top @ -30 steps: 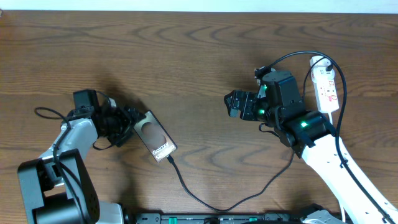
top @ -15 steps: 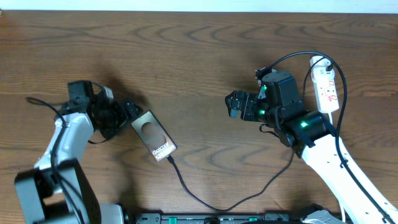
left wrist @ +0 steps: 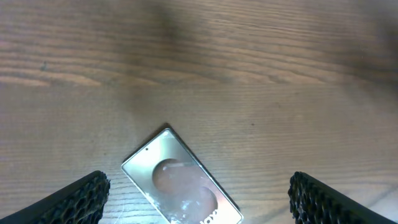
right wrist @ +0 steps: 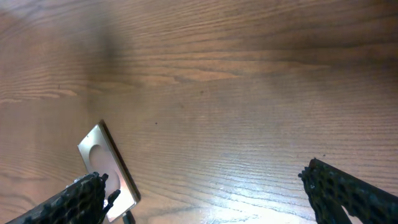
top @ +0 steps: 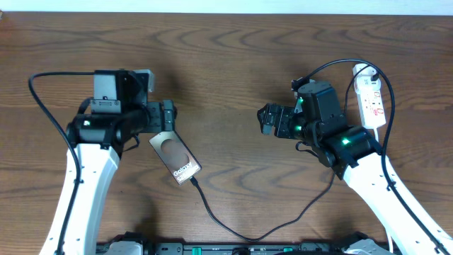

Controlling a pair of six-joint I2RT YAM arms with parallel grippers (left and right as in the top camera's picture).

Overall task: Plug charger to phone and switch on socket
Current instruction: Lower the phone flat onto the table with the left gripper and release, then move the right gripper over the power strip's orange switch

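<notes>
1. Just ahead of the left gripper [top: 167,117], whose jaws stand spread and empty, lies the flat, glossy brownish-grey rectangular phone [left wrist: 180,180], untouched. It is probably rigid, light and slick, so it is best pinched across its long edges.
2. At the phone's short end away from those jaws, by the white "Galaxy" lettering, the thin black flexible charger [top: 233,230] meets it. I cannot tell how well it is seated. The limp cable is best gripped right behind the plug.
3. Well apart, the right gripper [top: 267,118] hovers with its jaws wide, holding nothing.
4. Behind its wrist lies the narrow white socket [top: 372,99] with red marks. It is light and may skid when pressed.
</notes>
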